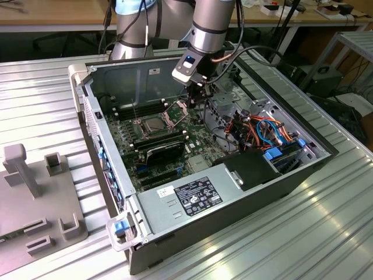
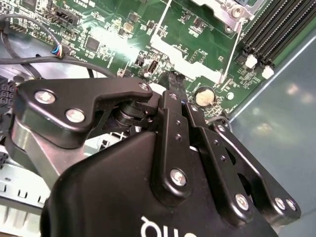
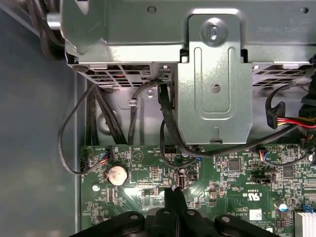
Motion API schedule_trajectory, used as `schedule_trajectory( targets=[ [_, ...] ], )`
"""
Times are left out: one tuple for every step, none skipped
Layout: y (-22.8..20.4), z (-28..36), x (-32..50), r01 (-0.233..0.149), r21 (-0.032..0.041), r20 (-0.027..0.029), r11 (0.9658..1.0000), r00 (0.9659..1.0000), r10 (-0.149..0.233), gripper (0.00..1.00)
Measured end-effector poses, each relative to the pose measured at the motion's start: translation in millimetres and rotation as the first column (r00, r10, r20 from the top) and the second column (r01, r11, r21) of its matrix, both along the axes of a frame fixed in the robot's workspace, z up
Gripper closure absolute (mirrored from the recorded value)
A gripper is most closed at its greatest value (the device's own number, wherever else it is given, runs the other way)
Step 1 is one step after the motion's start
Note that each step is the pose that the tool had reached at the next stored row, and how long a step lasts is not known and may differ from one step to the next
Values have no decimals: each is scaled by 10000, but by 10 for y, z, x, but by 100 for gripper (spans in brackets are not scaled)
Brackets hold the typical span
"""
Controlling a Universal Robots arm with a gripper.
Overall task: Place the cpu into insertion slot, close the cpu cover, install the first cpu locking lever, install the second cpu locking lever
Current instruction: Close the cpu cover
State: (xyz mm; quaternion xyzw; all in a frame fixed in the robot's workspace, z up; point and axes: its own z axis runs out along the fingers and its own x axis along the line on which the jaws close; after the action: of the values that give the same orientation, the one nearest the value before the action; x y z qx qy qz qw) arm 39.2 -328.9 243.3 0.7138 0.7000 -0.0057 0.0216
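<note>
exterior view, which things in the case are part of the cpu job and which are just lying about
Job: cpu in the insertion slot; cpu cover, tilted up; gripper just by the cover.
Lying about: power supply; orange and blue cables; memory slots; grey fixture outside the case.

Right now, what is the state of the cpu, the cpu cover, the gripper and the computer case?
cpu: seated in the insertion slot, metal top uncovered.
cpu cover: open, tilted up beside the slot.
gripper: shut, nothing between its fingers, low over the green board.
computer case: open, side panel off.
</note>
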Motion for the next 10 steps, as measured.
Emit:
schedule_trajectory(
  targets=[
    [2, -6, -3, 2, 2, -1, 10000, 10000, -2, 89],
    [6, -12, -7, -1, 1, -1, 10000, 10000, 1, 89],
    [11, -17, -14, -2, 2, -2, 10000, 10000, 2, 89],
    [17, -22, -25, -2, 4, -1, 10000, 10000, 2, 89],
    [22, -25, -40, -3, 4, -1, 10000, 10000, 3, 89],
    [26, -27, -54, -3, 3, -1, 10000, 10000, 3, 89],
    [30, -28, -64, -2, 4, -1, 10000, 10000, 2, 89],
    [35, -30, -77, -3, 4, -1, 10000, 10000, 3, 89],
    [40, -32, -92, -4, 4, -1, 10000, 10000, 4, 89],
    [45, -33, -103, -3, 3, -1, 10000, 10000, 3, 89]
  ],
)
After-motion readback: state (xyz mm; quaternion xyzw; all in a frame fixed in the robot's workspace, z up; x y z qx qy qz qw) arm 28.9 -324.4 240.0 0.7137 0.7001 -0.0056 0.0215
